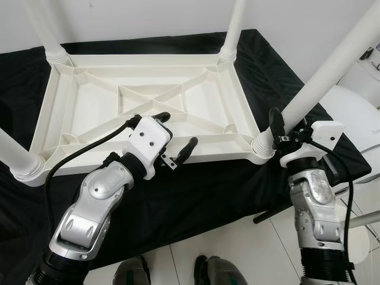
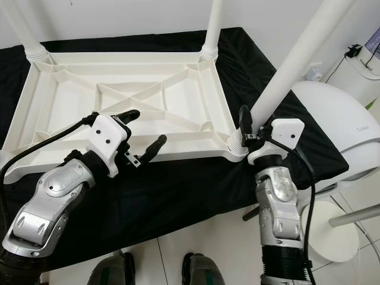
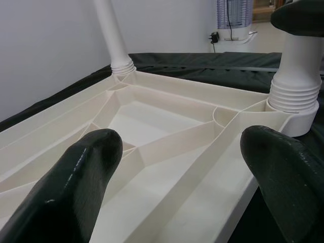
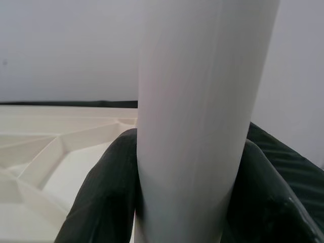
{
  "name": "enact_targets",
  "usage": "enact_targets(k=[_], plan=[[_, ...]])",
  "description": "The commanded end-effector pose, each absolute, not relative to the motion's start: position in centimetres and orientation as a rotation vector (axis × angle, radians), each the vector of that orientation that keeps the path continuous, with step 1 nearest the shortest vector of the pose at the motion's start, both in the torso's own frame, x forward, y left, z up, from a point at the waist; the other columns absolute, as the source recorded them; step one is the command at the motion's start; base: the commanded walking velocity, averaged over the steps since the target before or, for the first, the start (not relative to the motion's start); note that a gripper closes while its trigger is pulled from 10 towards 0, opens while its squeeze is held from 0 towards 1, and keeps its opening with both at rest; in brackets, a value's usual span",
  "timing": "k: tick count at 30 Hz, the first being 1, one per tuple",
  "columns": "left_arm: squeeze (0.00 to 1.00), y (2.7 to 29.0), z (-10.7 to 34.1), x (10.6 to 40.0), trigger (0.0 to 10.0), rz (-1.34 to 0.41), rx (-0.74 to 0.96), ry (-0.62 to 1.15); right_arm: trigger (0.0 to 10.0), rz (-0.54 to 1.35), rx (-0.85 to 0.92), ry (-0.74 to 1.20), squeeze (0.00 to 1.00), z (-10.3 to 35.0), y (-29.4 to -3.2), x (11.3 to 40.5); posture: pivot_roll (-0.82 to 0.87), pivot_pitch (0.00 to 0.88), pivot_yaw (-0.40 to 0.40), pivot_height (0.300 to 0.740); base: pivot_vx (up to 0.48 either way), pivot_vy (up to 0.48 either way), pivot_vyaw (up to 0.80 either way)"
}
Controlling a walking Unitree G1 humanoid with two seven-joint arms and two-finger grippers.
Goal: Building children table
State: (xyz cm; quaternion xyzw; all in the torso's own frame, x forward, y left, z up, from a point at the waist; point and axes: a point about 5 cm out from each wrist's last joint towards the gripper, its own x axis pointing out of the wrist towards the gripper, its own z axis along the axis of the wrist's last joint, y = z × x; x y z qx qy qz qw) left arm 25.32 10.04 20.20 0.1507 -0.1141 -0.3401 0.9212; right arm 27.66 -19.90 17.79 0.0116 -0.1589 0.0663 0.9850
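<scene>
A cream plastic table top (image 1: 95, 113) lies upside down on a black cloth, its ribbed underside up. White legs stand in its corner sockets. My right gripper (image 1: 286, 132) is shut on the near right leg (image 1: 320, 77), just above its threaded socket (image 1: 262, 147); the leg (image 4: 202, 116) sits between both fingers. My left gripper (image 1: 177, 132) is open over the table top's near rim, one finger over the ribs, the other (image 3: 288, 172) beyond the edge. Nothing is between its fingers.
The black cloth (image 1: 196, 196) covers a low platform whose near edge drops to a tiled floor. A white round appliance (image 2: 344, 130) stands to the right. More legs rise at the far left (image 1: 47, 29), far right (image 1: 234, 27) and near left (image 1: 15, 155) corners. My feet (image 1: 208, 274) show below.
</scene>
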Motion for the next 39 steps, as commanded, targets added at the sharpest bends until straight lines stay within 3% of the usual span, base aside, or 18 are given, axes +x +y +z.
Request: enact_targets(k=[1, 14, 22, 39], plan=[[0.0, 9.7, 19.7, 25.2, 10.0, -0.74, 0.319, -0.207, 10.0, 0.133, 0.044, -0.14, 0.0, 14.2, -20.9, 27.1, 0.01, 0.145, -0.037, 0.74, 0.0, 0.0, 0.0], [0.0, 9.4, 19.7, 25.2, 10.0, -0.749, 0.312, -0.212, 10.0, 0.422, 0.14, -0.049, 0.0, 12.1, -21.4, 25.6, 0.0, 0.149, -0.041, 0.74, 0.0, 0.0, 0.0], [0.0, 9.6, 19.7, 25.1, 10.0, -0.746, 0.312, -0.207, 10.0, 0.355, 0.144, -0.003, 0.0, 11.1, -23.0, 26.0, 0.0, 0.158, -0.038, 0.74, 0.0, 0.0, 0.0], [0.0, 9.7, 19.7, 25.1, 10.0, -0.739, 0.315, -0.203, 10.0, 0.348, 0.126, 0.026, 0.0, 13.2, -22.9, 29.1, 0.01, 0.163, -0.039, 0.74, 0.0, 0.0, 0.0]])
